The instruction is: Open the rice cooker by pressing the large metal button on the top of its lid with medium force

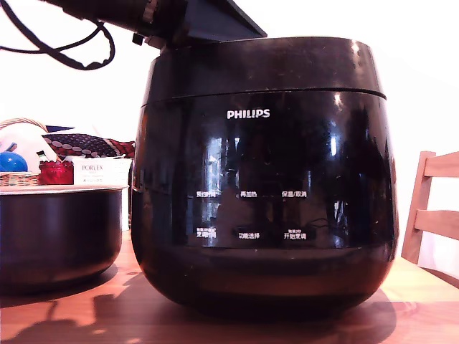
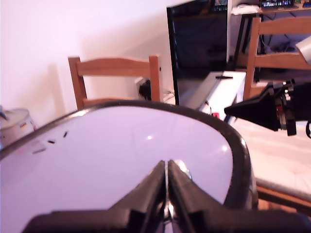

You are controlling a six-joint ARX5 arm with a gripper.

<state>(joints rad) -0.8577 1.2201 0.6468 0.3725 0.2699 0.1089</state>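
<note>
1. Rice cooker (image 1: 264, 179): sitting on the wooden table (image 1: 423, 304), filling the exterior view; lid (image 1: 262, 66) lying closed.
2. My gripper (image 2: 166, 180): wrist view alone is showing my fingers pressed together, holding nothing, tips resting at a silvery button (image 2: 182, 167) on the lid's glossy top.
3. Exterior view alone is showing a dark pot (image 1: 59, 233) standing beside the cooker on that view's left.
4. Wooden chair (image 2: 114, 77): standing beyond the lid.
</note>
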